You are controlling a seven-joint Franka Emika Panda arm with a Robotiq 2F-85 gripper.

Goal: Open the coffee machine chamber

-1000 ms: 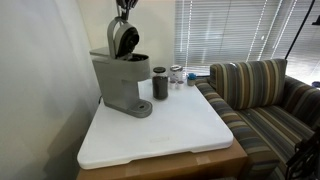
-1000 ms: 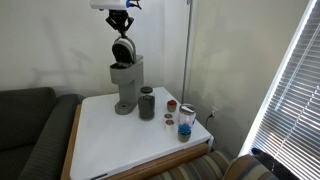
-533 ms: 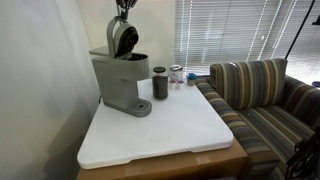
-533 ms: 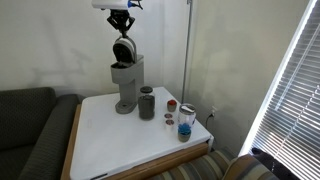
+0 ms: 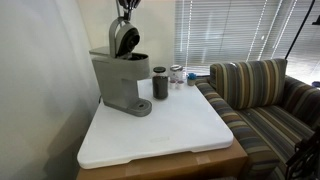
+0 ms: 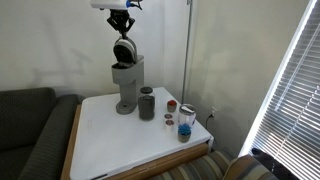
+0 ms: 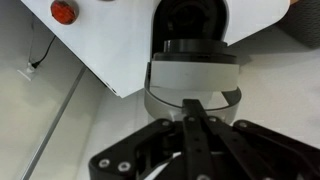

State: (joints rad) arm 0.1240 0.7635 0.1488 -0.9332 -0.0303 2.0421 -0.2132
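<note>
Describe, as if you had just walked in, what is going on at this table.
A robot arm's hand is at the top of the rounded grey hinged lid of the boxy matte grey coffee machine on the white table. The lid stands raised, exposing the dark round pod cavity. In the wrist view the fingers sit close together at the lid's rim; whether they pinch it is unclear. A small dark cylindrical jar stands beside the machine.
</note>
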